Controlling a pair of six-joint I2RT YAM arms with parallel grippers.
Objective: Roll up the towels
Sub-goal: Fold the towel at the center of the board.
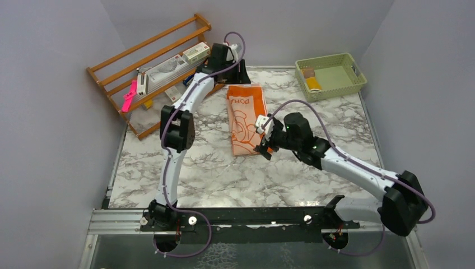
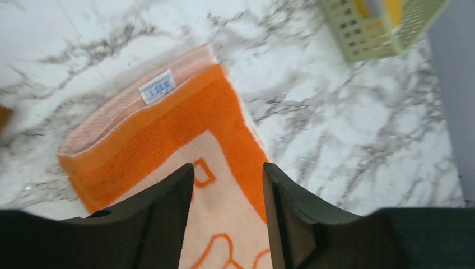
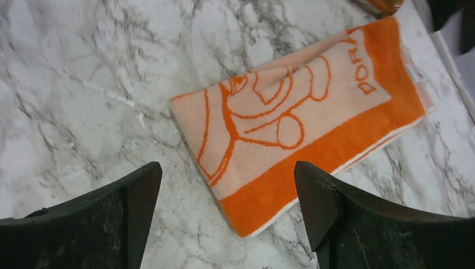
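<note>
The orange and pale peach towel [image 1: 245, 116] lies flat, folded into a long strip, in the middle of the marble table. It also shows in the left wrist view [image 2: 168, 123] and the right wrist view [image 3: 302, 112]. My left gripper [image 1: 239, 77] is open and empty, hovering over the towel's far end with its white label [image 2: 228, 168]. My right gripper [image 1: 263, 147] is open and empty, well above the towel's near right corner [image 3: 227, 168]. A mustard-yellow rolled cloth [image 1: 313, 83] lies in the green basket [image 1: 336, 84].
A wooden rack [image 1: 151, 61] holding packets and a pink item leans at the back left. The green basket also shows at the top right of the left wrist view [image 2: 364, 39]. Grey walls close in the table on three sides.
</note>
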